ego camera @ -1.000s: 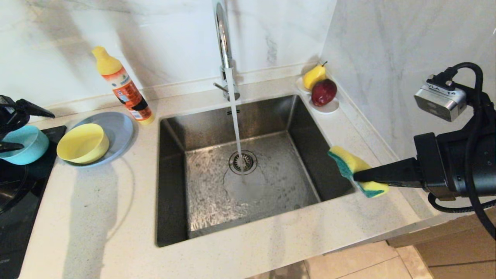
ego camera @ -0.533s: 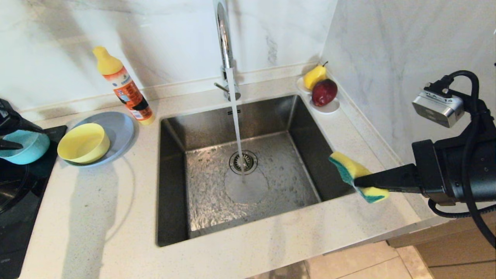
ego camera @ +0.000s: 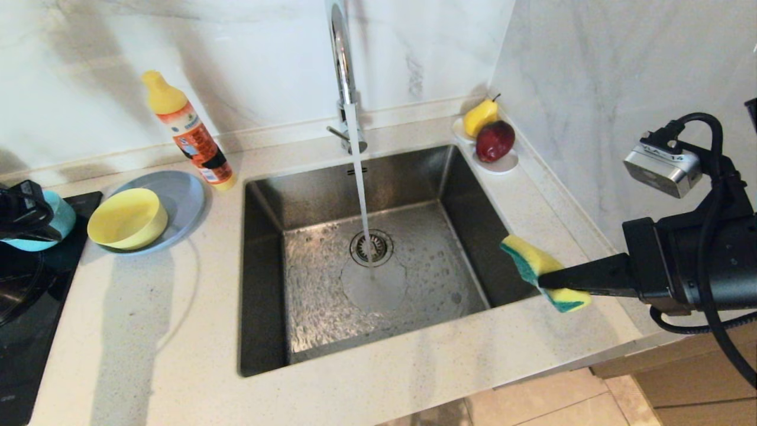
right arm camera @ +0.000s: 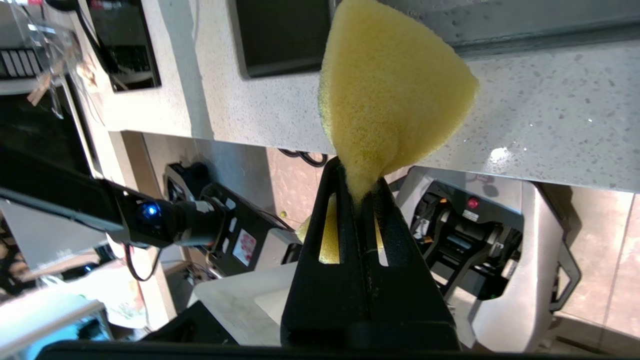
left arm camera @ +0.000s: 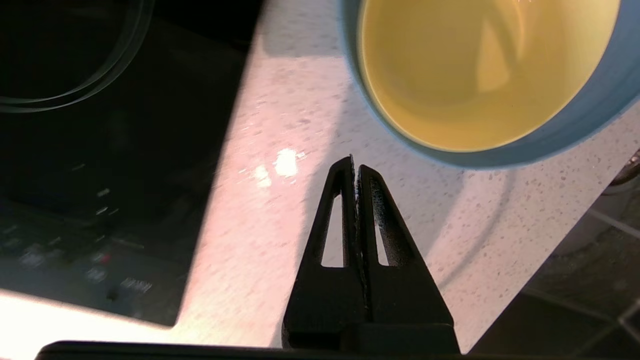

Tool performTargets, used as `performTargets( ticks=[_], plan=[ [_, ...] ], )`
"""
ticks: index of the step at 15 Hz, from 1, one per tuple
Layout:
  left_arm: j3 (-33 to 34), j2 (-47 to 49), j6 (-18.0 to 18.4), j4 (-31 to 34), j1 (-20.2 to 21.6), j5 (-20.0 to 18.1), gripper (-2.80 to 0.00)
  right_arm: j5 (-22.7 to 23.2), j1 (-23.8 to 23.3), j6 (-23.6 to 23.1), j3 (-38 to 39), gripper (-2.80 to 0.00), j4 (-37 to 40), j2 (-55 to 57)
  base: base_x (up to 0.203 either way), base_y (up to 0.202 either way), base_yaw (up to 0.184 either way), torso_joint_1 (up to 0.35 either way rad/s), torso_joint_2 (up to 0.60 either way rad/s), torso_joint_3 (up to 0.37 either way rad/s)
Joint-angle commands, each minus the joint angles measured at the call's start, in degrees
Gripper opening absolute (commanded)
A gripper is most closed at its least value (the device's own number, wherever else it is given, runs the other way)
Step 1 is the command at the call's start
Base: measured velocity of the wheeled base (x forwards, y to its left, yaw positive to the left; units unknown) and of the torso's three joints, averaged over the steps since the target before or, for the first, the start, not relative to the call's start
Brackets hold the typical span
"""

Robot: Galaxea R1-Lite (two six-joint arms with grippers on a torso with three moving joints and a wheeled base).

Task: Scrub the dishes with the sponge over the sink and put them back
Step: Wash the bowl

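A: The left gripper (left arm camera: 356, 166) is by the teal bowl (ego camera: 65, 216) at the table's (ego camera: 148, 331) left end, with its fingers together on nothing.

B: Open it, straddle the rim, then pinch. The right gripper (ego camera: 553, 278) clamps the sponge (ego camera: 532, 255) at the sink's (ego camera: 390, 177) right edge.

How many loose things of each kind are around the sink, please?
Bowls: 2, teal bowl and yellow bowl
Plates: 1, grey-blue plate
Sponges: 1, sponge
Bottles: 1, detergent bottle
Fruits: 2, yellow pear and red fruit
Small dishes: 2, white dishes
Total: 9
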Motion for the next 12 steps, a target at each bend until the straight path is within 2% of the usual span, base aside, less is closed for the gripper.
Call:
performTargets(
  ticks=[1, 2, 5, 12],
  plan=[
    [-0.1, 2.1, -0.4, -0.3, -1.4, -0.2, -2.8, 0.1, 0.0, -0.3, -0.1, -2.8, 0.1, 0.4, 0.0, 0.0, 0.0, 0.0, 0.0, 0.0],
    [-0.1, 2.2, -0.5, -1.0, -1.5, -0.2, 0.0, 0.1, 0.0, -0.3, -0.2, -2.8, 0.1, 0.4, 0.0, 0.0, 0.0, 0.0, 0.0, 0.0],
    [-0.4, 2.6, -3.3, -3.7, -1.5, 0.1, 0.0, 0.2, -0.4, -0.3, -0.1, -2.8, 0.1, 0.6, 0.0, 0.0, 0.0, 0.0, 0.0, 0.0],
    [-0.3, 4.3, -3.9, -3.5, -1.4, 0.0, 0.0, 0.2, -0.7, -0.3, 0.4, -2.8, 0.2, -0.1, 0.0, 0.0, 0.0, 0.0, 0.0, 0.0]
  ],
)
